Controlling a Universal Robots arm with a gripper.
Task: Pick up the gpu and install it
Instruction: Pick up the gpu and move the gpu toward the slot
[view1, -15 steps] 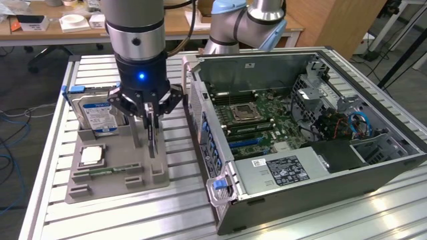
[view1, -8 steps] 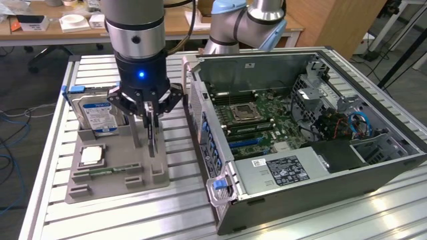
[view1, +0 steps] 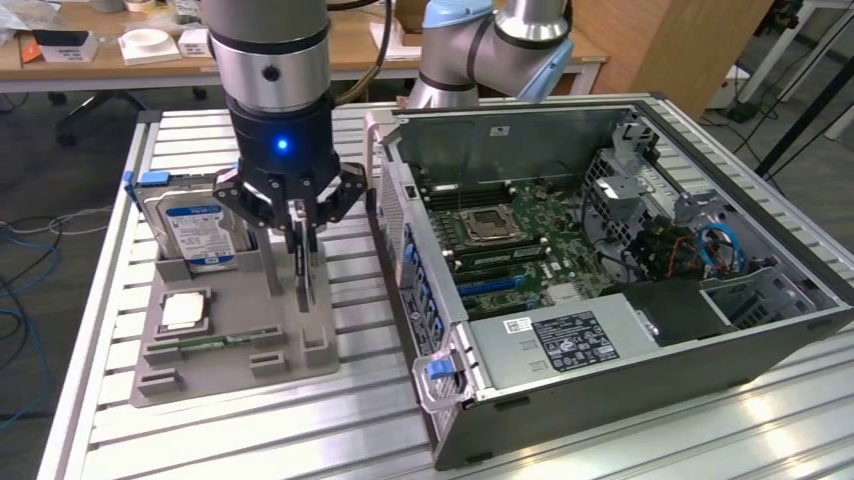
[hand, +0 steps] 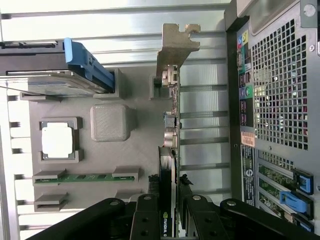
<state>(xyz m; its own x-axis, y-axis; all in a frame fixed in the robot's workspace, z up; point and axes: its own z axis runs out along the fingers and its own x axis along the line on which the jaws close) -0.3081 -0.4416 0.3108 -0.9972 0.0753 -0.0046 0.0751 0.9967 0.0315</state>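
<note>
Green gpu (view1: 307, 285) hangs on edge clear of the grey fixture (view1: 214, 385), above the fixture's side nearest the open case (view1: 534, 140). The gripper (view1: 302, 235) is clamped narrowly on its upper edge. Risk: the thin edge could slip.

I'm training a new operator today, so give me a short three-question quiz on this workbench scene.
1. True or false: the gpu already sits inside the computer case.
2. The gripper is closest to which part? A hard drive, B gpu, C memory stick.
3. What colour is the holder carrying the loose parts?
Key: 1 false; 2 B; 3 gray.
</note>
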